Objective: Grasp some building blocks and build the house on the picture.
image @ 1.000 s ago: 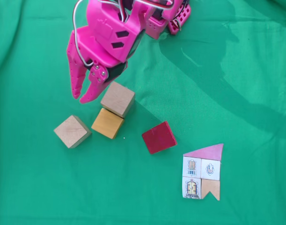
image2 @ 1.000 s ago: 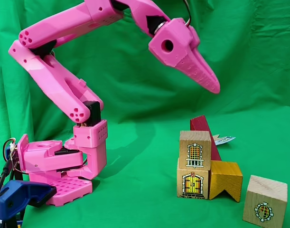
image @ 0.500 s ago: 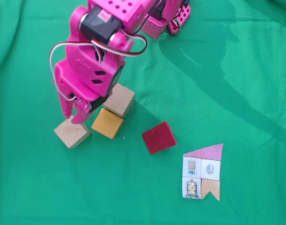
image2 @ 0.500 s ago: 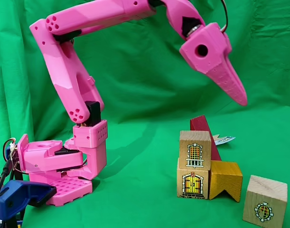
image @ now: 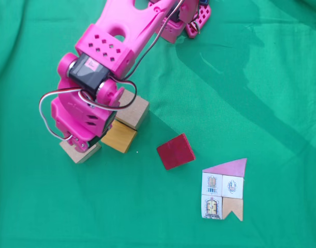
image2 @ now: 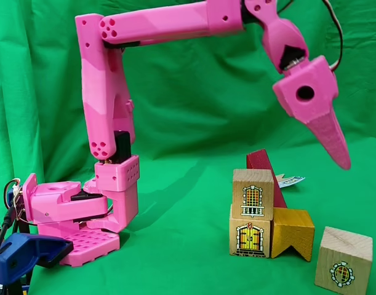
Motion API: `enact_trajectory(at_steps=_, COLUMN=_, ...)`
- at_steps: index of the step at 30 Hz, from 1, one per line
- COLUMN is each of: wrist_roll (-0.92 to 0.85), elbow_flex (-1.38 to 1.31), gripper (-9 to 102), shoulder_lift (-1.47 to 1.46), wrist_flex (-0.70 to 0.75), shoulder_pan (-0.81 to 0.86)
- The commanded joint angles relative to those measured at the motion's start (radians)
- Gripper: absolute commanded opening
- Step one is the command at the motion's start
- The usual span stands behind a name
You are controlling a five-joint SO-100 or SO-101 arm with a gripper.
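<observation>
From above, my end effector (image: 77,147) sits over the leftmost pale tan block (image: 81,154); my wrist housing covers most of that block and hides the fingertips, so in that view I can't tell if they're spread or closed. The side view shows what the top one doesn't: my end effector (image2: 343,161) is well above the table (image2: 188,258), pointing down and to the right in that view, directly over the pale block with a round window print (image2: 343,268), not touching it. Fingers (image2: 328,132) overlap edge-on there, so whether they're spread or closed I still can't tell. Nothing held, as far as I see.

Side view also shows printed faces: a pale block w/ an arched window (image2: 253,195) seems stacked on one w/ a door (image2: 250,238). From above these read as just one, the second tan block (image: 132,109), touching the orange-yellow block (image: 119,137), side by side.

The dark red block (image: 175,151) lies apart to the right in the top view, turned at an angle to the others; side-on, the dark red block (image2: 260,161) shows as a wedge-like corner behind the stack.

The paper house picture (image: 224,189) lies flat lower right in the top view, well apart from the blocks, long axis running top-bottom, pink roof peak toward upper right, tan notch at bottom right.
</observation>
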Motion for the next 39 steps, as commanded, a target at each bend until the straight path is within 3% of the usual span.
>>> enact_trajectory(at_steps=1, wrist_roll=-0.006, elbow_flex=-0.066, gripper=2, shoulder_lift=-0.04, wrist_flex=-0.012, shoulder_pan=-0.005)
enact_trajectory(at_steps=19, wrist_roll=-0.006, elbow_flex=-0.175, gripper=3, shoulder_lift=-0.235, wrist_flex=0.002, shoulder_pan=-0.005)
enact_trajectory(at_steps=28, wrist_roll=-0.006, elbow_flex=-0.175, gripper=18, shoulder_lift=-0.245, wrist_flex=-0.005, shoulder_pan=-0.005)
enact_trajectory(at_steps=39, wrist_roll=-0.006, elbow_flex=-0.176, gripper=25, shoulder_lift=-0.285, wrist_flex=0.002, shoulder_pan=-0.005)
